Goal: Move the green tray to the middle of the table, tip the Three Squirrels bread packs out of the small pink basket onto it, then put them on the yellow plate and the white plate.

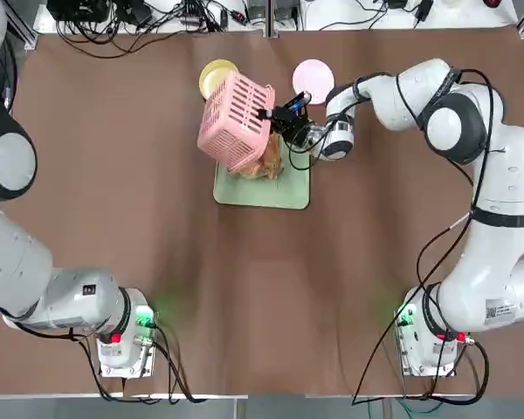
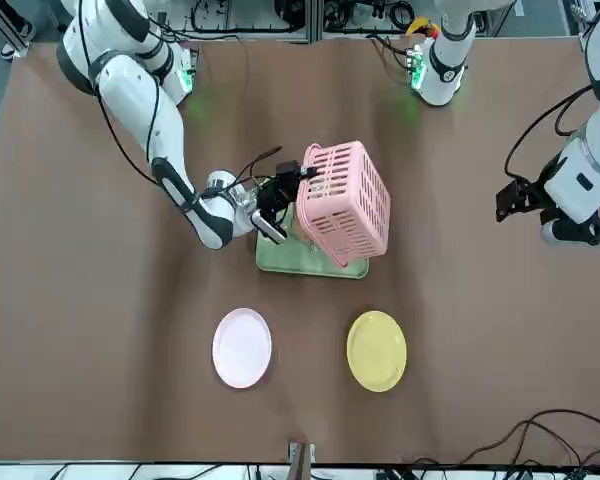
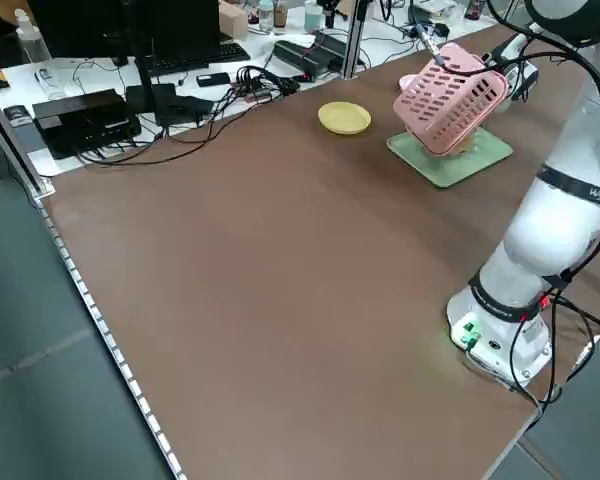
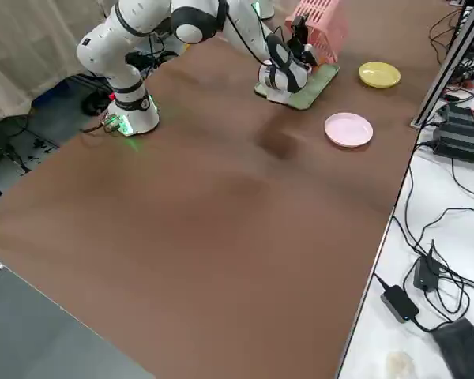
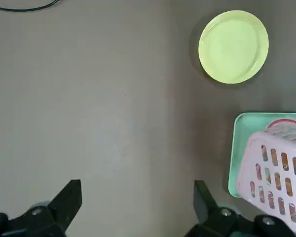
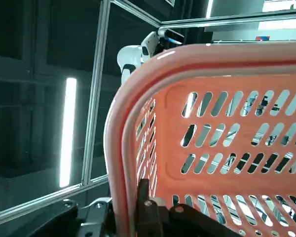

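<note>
The left gripper [image 5: 133, 210] is being kept parked high over the left side of the table [image 1: 113, 201], its fingers spread apart and empty. At mid-table, the pink basket [image 1: 236, 120] is being held tipped over the green tray [image 1: 271, 190] by the right gripper [image 1: 276, 114], clamped on its rim, with bread packs [image 1: 264, 162] lying on the tray beneath it. Farther off, the yellow plate [image 1: 215, 77] and white plate [image 1: 313, 78] are being left bare.

In the top view the green tray [image 1: 290, 196] lies at table [image 1: 157, 218] centre, the tipped small pink basket [image 1: 236, 120] over its 11 o'clock corner, yellow plate [image 1: 211, 75] at 11, white plate [image 1: 314, 77] at 1.
</note>
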{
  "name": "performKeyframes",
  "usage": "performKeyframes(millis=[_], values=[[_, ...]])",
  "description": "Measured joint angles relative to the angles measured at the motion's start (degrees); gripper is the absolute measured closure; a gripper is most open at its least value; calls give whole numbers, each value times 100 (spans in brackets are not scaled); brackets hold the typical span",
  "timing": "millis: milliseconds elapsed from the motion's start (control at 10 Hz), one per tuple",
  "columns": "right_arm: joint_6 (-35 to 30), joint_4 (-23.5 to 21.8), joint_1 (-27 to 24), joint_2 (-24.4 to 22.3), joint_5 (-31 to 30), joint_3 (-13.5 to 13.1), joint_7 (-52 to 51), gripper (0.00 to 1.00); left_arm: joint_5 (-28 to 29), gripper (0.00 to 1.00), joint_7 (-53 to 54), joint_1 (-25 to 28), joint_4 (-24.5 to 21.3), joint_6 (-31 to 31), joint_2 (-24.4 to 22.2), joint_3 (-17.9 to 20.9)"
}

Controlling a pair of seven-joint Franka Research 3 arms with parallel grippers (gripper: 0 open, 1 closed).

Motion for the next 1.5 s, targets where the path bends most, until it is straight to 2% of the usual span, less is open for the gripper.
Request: performKeyframes(millis=[200, 600, 1100, 1500], values=[[74, 127, 9, 24, 39, 100, -2, 93, 0, 0, 0, -4, 0, 0, 0, -1], [297, 403, 15, 180, 57, 141, 22, 93, 0, 0, 0, -7, 0, 0, 0, -3], [442, 625, 13, 217, 348, 434, 224, 93, 1, 0, -1, 28, 0, 0, 0, 5], [806, 760, -146, 57, 356, 465, 890, 93, 0, 0, -1, 72, -5, 0, 45, 37]])
